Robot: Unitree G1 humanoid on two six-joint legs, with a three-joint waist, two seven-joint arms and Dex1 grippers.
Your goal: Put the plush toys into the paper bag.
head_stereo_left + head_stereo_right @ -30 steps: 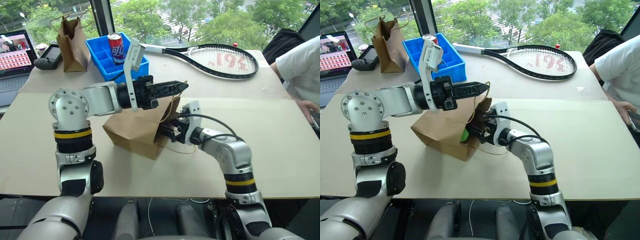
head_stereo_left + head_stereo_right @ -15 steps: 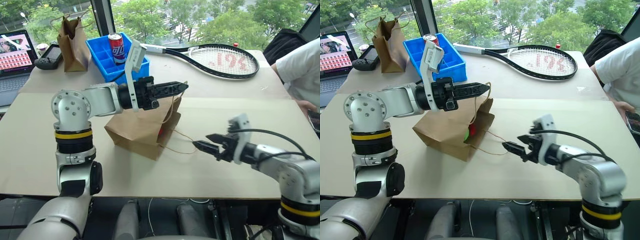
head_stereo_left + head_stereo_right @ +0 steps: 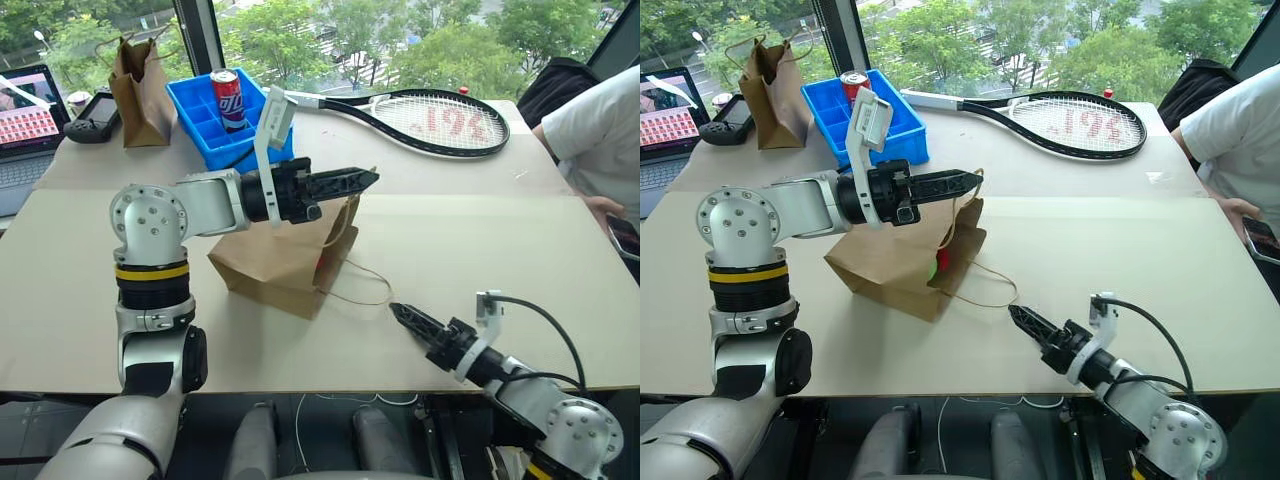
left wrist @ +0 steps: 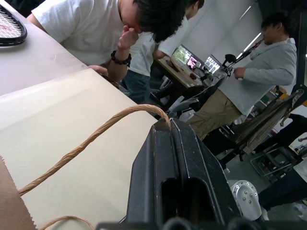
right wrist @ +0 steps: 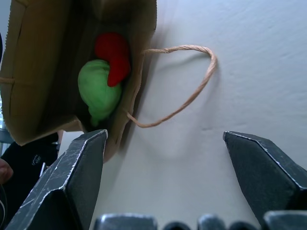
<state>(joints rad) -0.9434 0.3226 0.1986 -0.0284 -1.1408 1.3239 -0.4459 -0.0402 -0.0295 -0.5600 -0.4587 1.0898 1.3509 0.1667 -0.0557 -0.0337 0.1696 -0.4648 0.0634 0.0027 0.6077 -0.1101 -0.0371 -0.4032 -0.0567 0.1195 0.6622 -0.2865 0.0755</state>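
The paper bag lies on its side on the table, mouth facing right. My left gripper is shut on the bag's upper handle and holds the mouth up. Both plush toys lie just inside the mouth, the red chili against the green lump. They also peek out in the right eye view, red chili beside green lump. The lower handle lies loose on the table. My right gripper is open and empty, low over the table near the front edge, pointing at the bag from the right.
A taller narrow paper bag, a black device and a laptop stand at the back left. A blue bin holds a soda can. A tennis racket lies behind. A person sits at the right edge.
My right gripper has drawn out of the bag's mouth, back and to the right toward the table's front edge, rolling as it went. The toys stay in the bag. The left gripper has not moved.
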